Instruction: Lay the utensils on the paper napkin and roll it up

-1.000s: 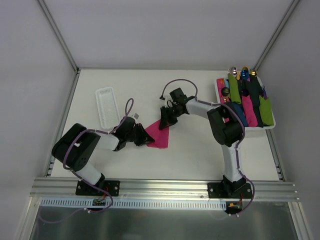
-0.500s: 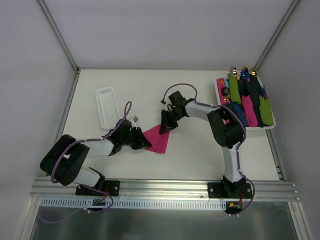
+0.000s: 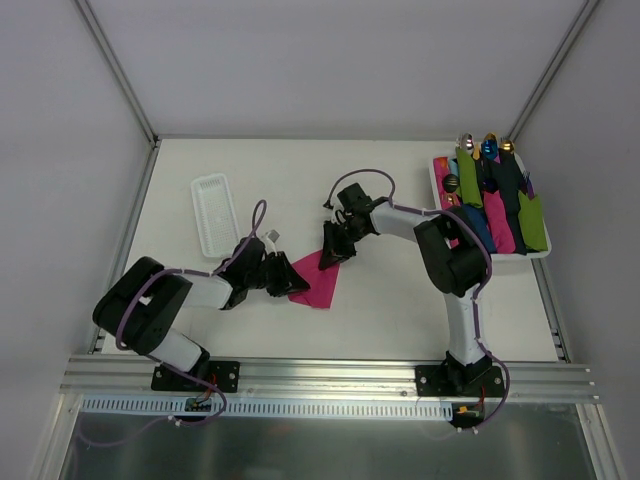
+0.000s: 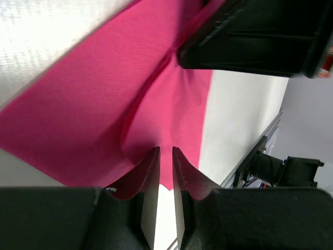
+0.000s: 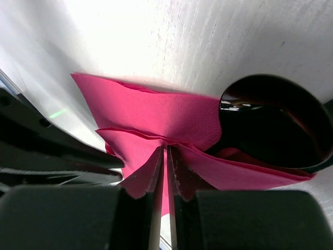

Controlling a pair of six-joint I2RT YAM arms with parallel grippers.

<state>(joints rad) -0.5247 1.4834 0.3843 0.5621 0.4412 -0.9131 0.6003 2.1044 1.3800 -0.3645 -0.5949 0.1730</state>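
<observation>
In the right wrist view a fold of the napkin (image 5: 156,112) covers the lower rim of a black spoon bowl (image 5: 270,117), its handle out of sight and its right side cut by the frame, while from above the left gripper (image 3: 296,279) and right gripper (image 3: 326,260) hide the napkin's left and top corners.

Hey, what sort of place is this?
Probably a robot lab test cell: a left arm and right arm bolted to a metal rail, a white table boxed in by plain walls, and a tray of rolled napkins.
</observation>
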